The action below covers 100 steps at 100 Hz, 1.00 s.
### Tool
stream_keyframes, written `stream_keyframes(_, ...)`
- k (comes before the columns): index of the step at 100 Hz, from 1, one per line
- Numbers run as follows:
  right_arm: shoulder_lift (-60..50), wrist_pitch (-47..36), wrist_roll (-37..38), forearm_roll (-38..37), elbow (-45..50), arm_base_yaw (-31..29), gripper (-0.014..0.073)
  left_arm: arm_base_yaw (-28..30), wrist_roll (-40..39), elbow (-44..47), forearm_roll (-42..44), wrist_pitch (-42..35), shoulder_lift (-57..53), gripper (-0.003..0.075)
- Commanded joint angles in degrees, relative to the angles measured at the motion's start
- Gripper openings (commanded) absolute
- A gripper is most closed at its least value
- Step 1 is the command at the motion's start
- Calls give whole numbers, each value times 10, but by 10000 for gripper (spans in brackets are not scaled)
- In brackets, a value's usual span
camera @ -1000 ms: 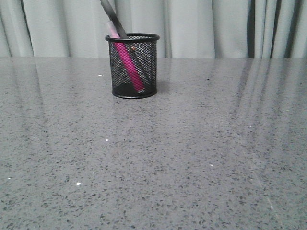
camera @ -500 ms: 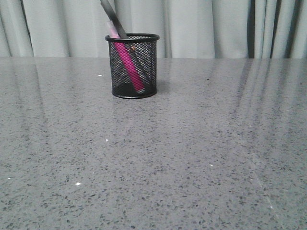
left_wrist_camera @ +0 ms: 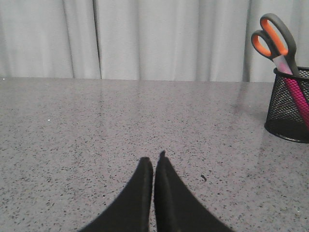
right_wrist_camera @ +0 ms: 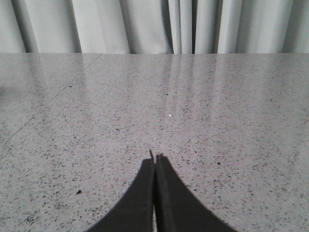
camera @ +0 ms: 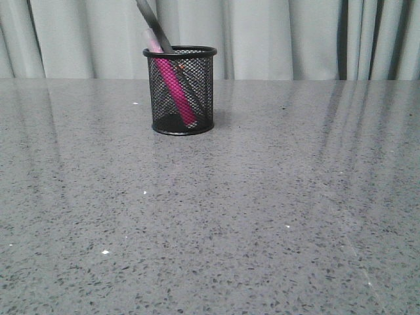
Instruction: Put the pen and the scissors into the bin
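The bin [camera: 181,90] stands at about eleven o'clock on the grey table [camera: 262,210]. The pen [camera: 172,85] and scissors [left_wrist_camera: 276,41] both lean inside it, loops uppermost, propped by the rim because they are taller than the cup. The left pincer [left_wrist_camera: 154,163] and right pincer [right_wrist_camera: 154,161] are pressed together, holding nothing, low over bare table. The task looks finished.

Grey speckled table [camera: 262,216], pale pleated curtain [camera: 275,36] behind it
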Motion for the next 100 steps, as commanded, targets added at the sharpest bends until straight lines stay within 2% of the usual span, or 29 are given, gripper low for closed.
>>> stream_keyframes(1, -13, -52, -12, 12, 9, -12, -68, -4, -5, 12, -2, -44, -15, -22)
stream_keyframes(19, -13, -53, -12, 14, 9, -30, -68, -4, -5, 12, -2, -44, -15, -22)
stream_keyframes(100, -13, -36, -12, 4, 10, -30, -68, -4, -5, 12, -2, -44, -15, -22)
